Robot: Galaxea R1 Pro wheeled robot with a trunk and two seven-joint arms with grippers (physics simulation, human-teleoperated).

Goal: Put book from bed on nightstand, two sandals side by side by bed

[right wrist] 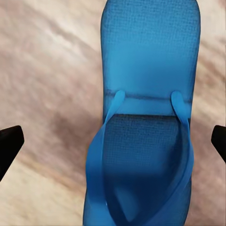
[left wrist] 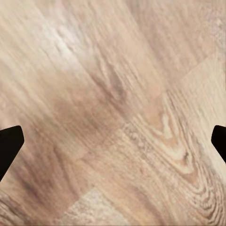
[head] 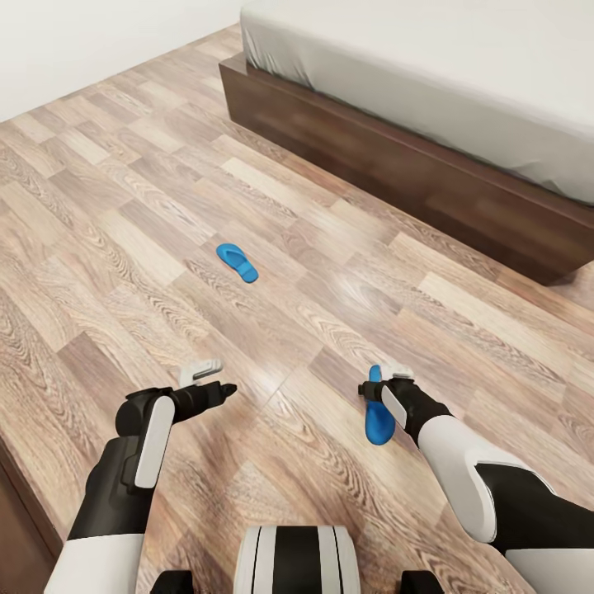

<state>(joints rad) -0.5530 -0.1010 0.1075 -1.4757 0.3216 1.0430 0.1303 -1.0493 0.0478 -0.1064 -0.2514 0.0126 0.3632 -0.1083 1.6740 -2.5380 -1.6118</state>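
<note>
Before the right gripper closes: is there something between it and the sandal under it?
Nothing visible. The right gripper hangs open directly over the near sandal, fingertips wide on either side, bare floor around it.

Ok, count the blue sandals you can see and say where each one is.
2. One sandal lies on the wood floor, out ahead and apart from the bed. The other sandal lies on the floor beside the right tool, its straps close up in the right wrist view.

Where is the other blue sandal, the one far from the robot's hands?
That sandal lies alone on the wood floor, ahead of the left gripper.
</note>
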